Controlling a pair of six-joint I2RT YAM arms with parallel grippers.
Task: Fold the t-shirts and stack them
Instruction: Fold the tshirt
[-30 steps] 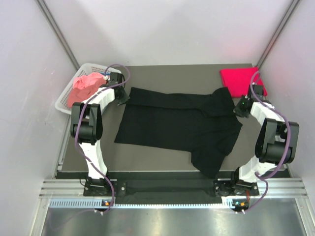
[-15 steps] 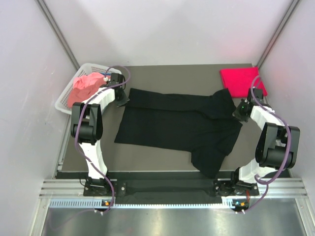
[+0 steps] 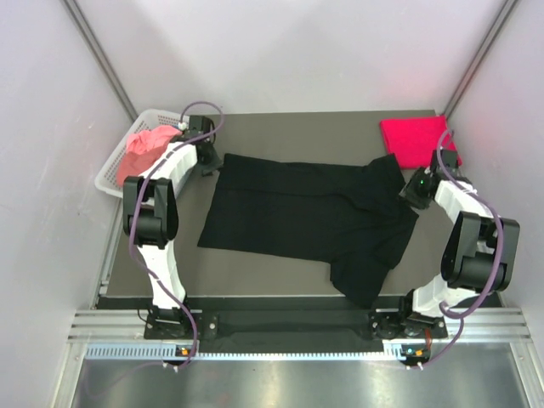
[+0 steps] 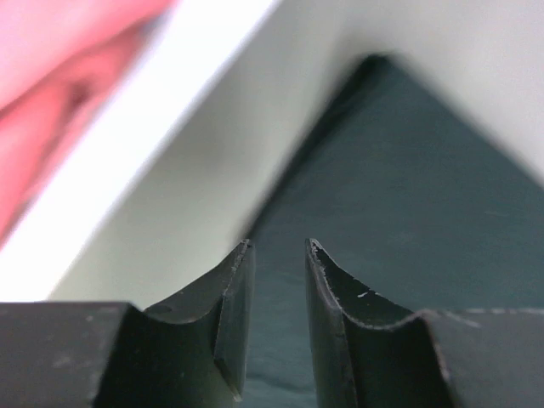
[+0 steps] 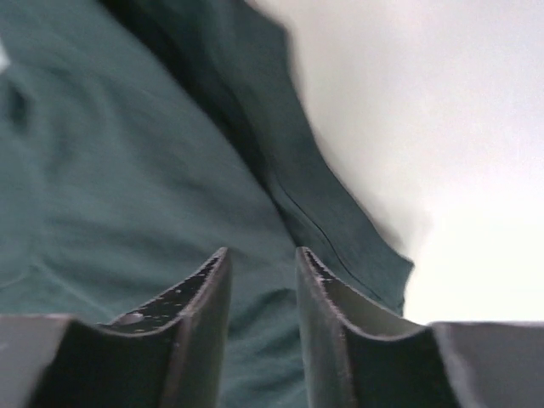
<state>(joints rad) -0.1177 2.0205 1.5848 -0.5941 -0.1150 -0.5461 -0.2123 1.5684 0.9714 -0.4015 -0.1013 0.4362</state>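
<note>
The black t-shirt [image 3: 306,212] lies spread flat across the table. My left gripper [image 3: 209,163] is at its back left corner. In the left wrist view the gripper [image 4: 279,244] has its jaws slightly open with the dark cloth [image 4: 408,195] beyond them. My right gripper [image 3: 410,194] is at the shirt's right edge by the sleeve. In the right wrist view the gripper [image 5: 262,251] has its jaws slightly open with the cloth [image 5: 127,178] beyond them. A folded crimson t-shirt [image 3: 415,140] lies at the back right. A salmon pink t-shirt [image 3: 144,146] sits in the basket. No blue shirt is in view.
The white lattice basket [image 3: 115,174] stands at the table's back left, close to my left arm; its rim [image 4: 127,153] shows in the left wrist view. Pale walls close in the table on three sides.
My right gripper has shifted slightly at the shirt's right edge. My left gripper has risen slightly at the shirt's corner. The shirt has barely moved.
</note>
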